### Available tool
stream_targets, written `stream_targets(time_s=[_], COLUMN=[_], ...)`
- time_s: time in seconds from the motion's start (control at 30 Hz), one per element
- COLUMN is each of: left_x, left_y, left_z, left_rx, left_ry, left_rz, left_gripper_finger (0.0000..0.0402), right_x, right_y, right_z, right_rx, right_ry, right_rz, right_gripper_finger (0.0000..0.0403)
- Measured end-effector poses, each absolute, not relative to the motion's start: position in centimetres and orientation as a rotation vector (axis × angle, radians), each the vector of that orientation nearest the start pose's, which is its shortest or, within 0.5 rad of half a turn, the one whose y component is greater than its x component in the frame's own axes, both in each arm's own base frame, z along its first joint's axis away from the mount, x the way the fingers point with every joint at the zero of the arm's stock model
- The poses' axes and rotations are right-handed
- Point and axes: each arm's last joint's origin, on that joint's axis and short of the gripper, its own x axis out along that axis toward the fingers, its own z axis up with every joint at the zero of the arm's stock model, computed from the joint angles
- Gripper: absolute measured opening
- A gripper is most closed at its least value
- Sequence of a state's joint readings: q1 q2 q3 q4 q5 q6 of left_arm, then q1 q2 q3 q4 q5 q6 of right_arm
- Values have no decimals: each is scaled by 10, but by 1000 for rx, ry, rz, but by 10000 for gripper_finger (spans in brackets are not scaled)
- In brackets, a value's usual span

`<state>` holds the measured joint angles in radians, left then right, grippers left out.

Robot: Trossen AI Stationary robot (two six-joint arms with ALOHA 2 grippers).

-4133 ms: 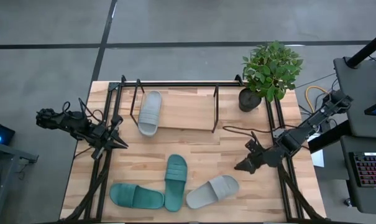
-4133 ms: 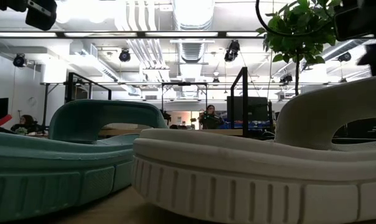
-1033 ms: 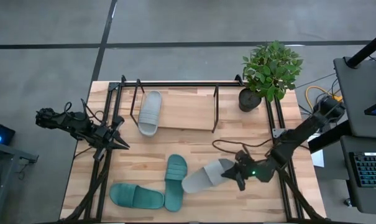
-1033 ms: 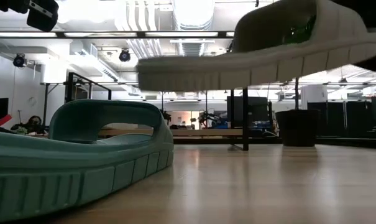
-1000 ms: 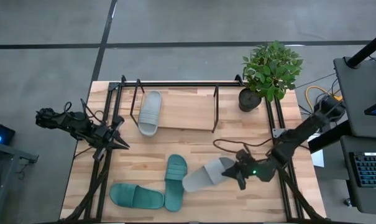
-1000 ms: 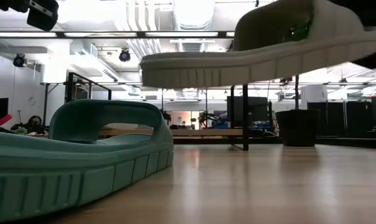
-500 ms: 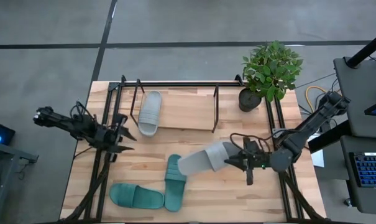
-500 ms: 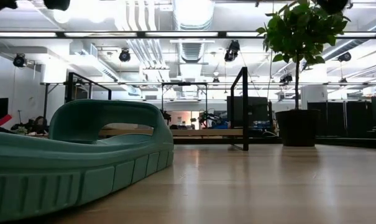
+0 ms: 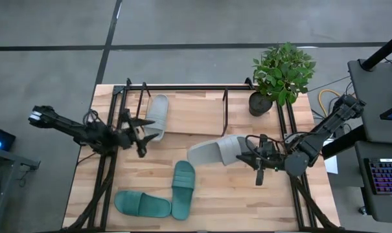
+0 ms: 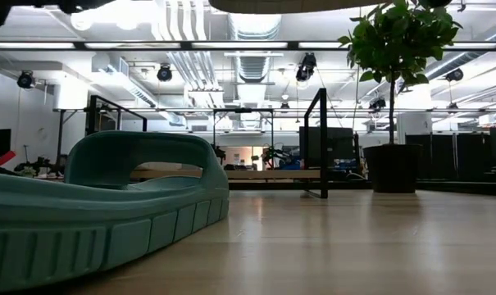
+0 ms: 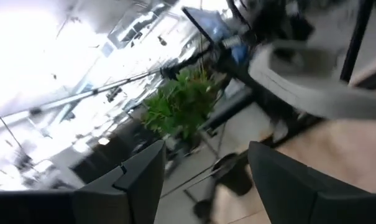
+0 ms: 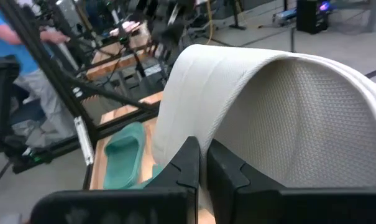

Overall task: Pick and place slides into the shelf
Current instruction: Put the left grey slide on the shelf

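Observation:
My right gripper (image 9: 242, 157) is shut on a light grey slide (image 9: 212, 153) and holds it in the air over the table's middle; its sole shows at the top edge of the low view (image 10: 288, 4). A second grey slide (image 9: 156, 116) lies sole down on the shelf's board (image 9: 196, 116), at its left end. Two dark teal slides (image 9: 183, 189) (image 9: 142, 204) lie on the table near the front edge. My left gripper (image 9: 144, 134) hovers open just left of the slide on the shelf, with nothing between its fingers (image 11: 122, 186). My right gripper pinches the grey slide's wide strap (image 12: 188, 124) at its edge between its two fingers (image 12: 191, 163). The fingers come level from the table's right side. The slide is lifted clear, roughly level, with its heel end (image 9: 196, 155) pointing toward the table's left.
A potted plant (image 9: 281, 72) stands at the far right corner beside the shelf. The shelf's black tubes (image 9: 224, 110) rise around the board. A person in blue (image 12: 7, 37) shows beyond the table in the right wrist view.
My right gripper has risen and gone toward the far edge with the grey slide, which has left the low view upward and stays level. My left gripper has moved toward the table's right, up to the shelf's left end, and has opened.

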<state>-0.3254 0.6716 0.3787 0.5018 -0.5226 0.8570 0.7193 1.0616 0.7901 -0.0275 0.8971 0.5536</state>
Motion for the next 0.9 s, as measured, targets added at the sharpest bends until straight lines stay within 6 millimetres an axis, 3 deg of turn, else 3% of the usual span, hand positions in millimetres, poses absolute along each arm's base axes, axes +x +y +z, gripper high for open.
stream_targets(time_s=[0.17, 0.3, 0.5, 0.63, 0.9], left_x=[179, 197, 220, 235, 257], left_y=[-44, -47, -55, -60, -66], left_z=[277, 282, 281, 267, 266], left_rx=[1034, 1138, 1350, 1596, 1685], left_ry=[-1, 63, 115, 232, 240], left_rz=[315, 431, 469, 419, 564], left_gripper_finger=[215, 215, 215, 215, 215], right_x=[180, 176, 170, 166, 165], right_y=[127, 123, 116, 112, 111], right_z=[311, 316, 320, 325, 325], right_rx=[343, 343, 338, 351, 344], right_ry=[126, 112, 90, 71, 69], right_rz=[-242, -270, -322, -331, -336], right_gripper_finger=[9, 9, 9, 9, 9])
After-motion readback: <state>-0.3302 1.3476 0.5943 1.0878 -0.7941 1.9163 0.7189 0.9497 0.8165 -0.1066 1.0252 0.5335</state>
